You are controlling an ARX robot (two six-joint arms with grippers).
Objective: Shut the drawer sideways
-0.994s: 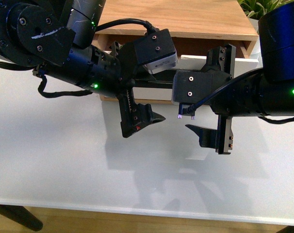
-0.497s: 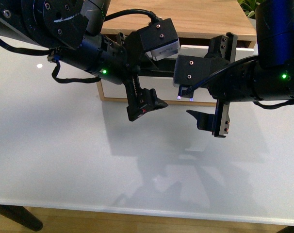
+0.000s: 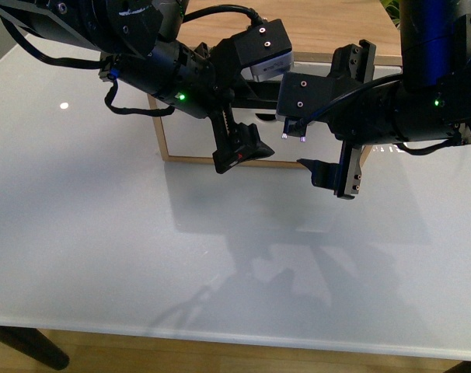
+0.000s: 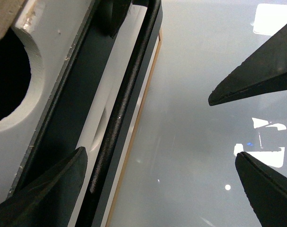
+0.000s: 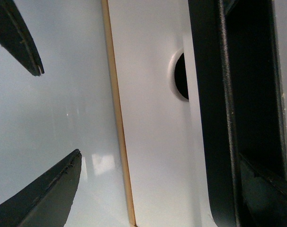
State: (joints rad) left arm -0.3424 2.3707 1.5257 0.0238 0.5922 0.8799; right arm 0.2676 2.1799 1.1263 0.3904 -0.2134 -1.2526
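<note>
White table [image 3: 103, 256], cabinet at rear; drawer [image 4: 53, 61] in it, behind arms. L gripper [image 4: 160, 161] & R gripper [image 5: 160, 158]: spread wide, empty. Risk: finger snags bar handle [image 4: 124, 99]; arms crowded, may clash.

Left arm [image 3: 142, 54] comes in from far left, forearm angled right and slightly nearer. Left tool [image 3: 234, 105] spread wide, lower finger [image 3: 242, 151] pointing right. Right arm [image 3: 422, 101] comes in from right, forearm level. Right tool [image 3: 322, 116] spread wide, fingers pointing left. Tools close together mid-scene.
</note>
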